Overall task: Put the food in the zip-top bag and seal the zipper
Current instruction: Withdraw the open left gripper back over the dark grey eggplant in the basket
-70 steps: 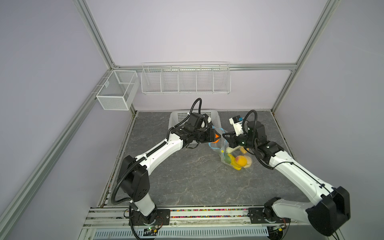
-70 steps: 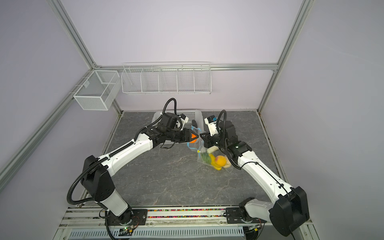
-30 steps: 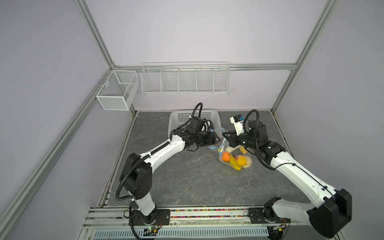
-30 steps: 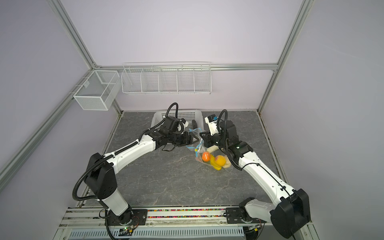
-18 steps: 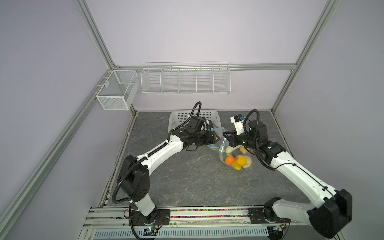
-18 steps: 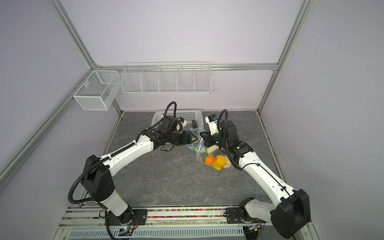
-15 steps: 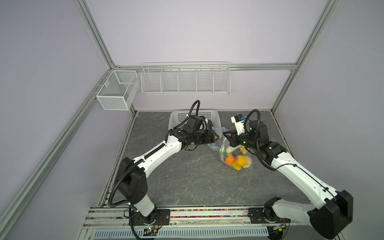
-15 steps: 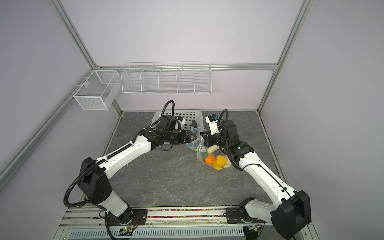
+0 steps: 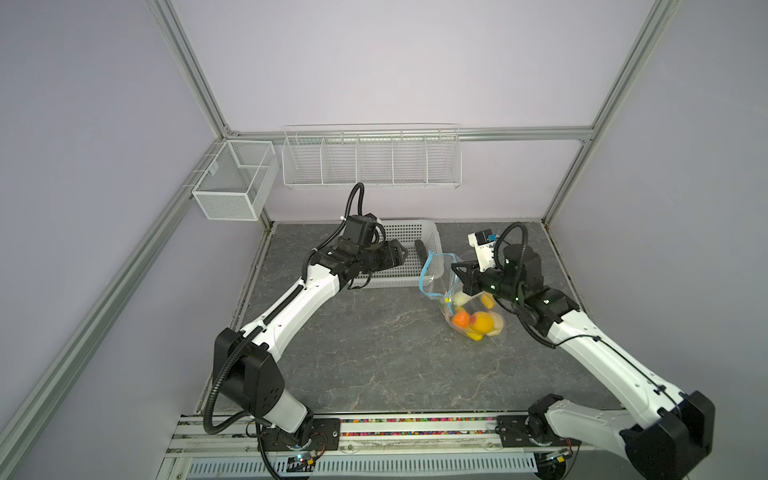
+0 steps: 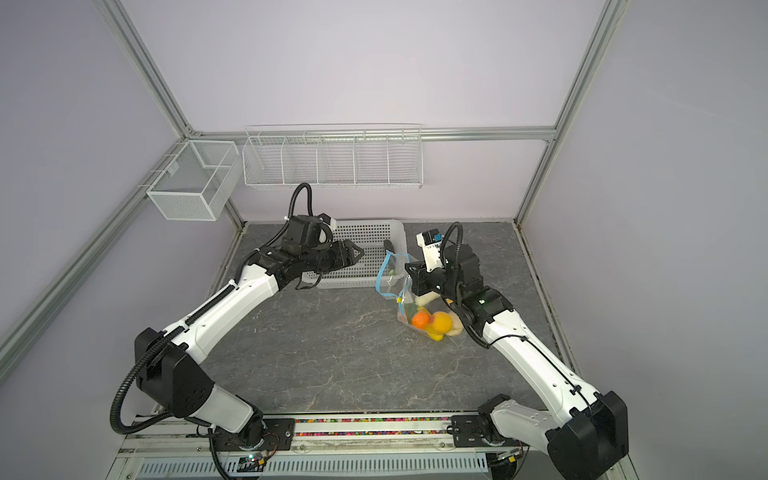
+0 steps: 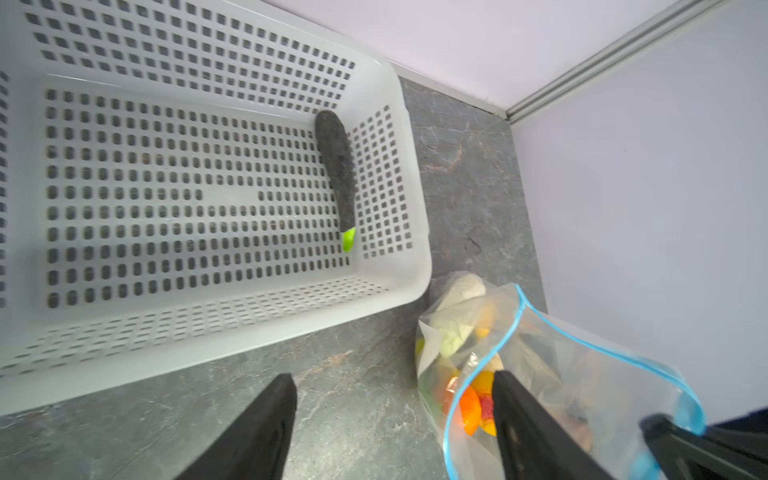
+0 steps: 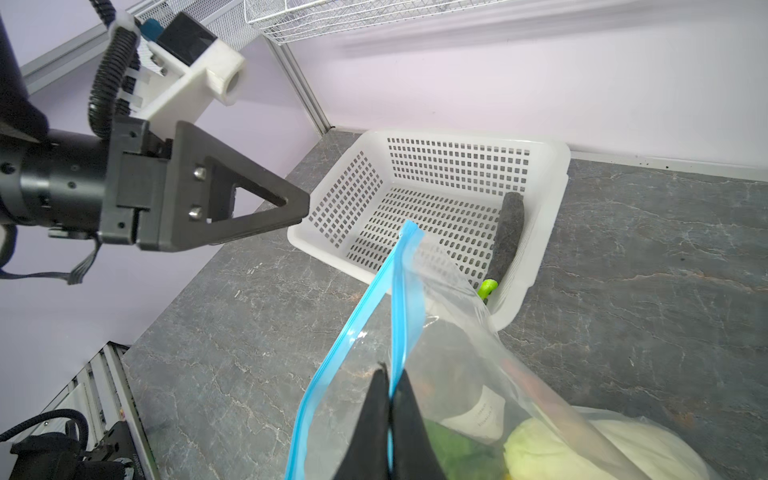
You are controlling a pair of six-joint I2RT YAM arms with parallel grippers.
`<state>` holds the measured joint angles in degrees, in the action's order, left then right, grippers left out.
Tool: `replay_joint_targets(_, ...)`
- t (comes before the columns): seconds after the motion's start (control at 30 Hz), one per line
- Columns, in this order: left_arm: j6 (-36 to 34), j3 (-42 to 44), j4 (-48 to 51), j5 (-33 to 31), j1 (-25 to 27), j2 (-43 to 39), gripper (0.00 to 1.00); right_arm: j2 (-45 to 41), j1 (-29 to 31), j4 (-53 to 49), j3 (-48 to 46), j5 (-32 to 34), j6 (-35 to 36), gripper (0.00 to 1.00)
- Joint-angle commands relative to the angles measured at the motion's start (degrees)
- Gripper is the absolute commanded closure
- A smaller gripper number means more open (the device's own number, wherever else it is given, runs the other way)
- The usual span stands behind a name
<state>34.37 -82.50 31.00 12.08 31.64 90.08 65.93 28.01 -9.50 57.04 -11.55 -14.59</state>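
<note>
The clear zip-top bag (image 9: 471, 305) (image 10: 430, 320) stands on the table with its mouth up and apart. Its light-blue zipper (image 12: 399, 291) (image 11: 540, 324) carries a small yellow slider (image 9: 447, 299). Food lies inside it: an orange piece (image 9: 460, 320), a yellow-peach one (image 9: 482, 322), pale and green pieces (image 12: 540, 449). My right gripper (image 12: 390, 370) (image 9: 456, 268) is shut on one lip of the blue strip. My left gripper (image 11: 392, 376) (image 9: 402, 257) hangs open and empty over the basket's near right part, left of the bag mouth. A dark, green-tipped food piece (image 11: 336, 166) (image 12: 507, 232) lies in the basket.
The white perforated basket (image 9: 434, 232) (image 11: 415, 208) stands at the back, its right wall close to the bag. A wire rack (image 9: 372, 158) hangs on the back wall and a mesh box (image 9: 232, 183) on the left wall.
The left gripper let an orange piece drop into the bag, then drew back left toward the basket. The right gripper kept its hold on the bag's rim.
</note>
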Motion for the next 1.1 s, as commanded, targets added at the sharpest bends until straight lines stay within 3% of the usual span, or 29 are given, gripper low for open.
replay_joint_targets(0.0, -2.8, -2.8, 3.3, -5.0, -0.3, 2.8, 0.27, -1.4, 0.0, 1.6, -1.4, 1.1, -0.3, 0.93)
replay_joint_targets(0.43, -3.3, -17.0, 4.8, -7.9, -0.4, 19.1, 0.28, -3.0, -1.3, 1.0, -2.5, 3.6, 0.5, 0.93)
replay_joint_targets(0.77, -2.9, -34.2, 7.6, -3.3, -0.4, 36.5, 0.28, -4.7, -3.1, 2.0, -4.0, 6.1, 0.7, 0.93)
replay_joint_targets(1.07, -2.5, -44.3, 10.0, -1.8, -0.1, 46.5, 0.28, -4.1, -3.9, 1.7, -4.2, 6.5, 1.3, 0.94)
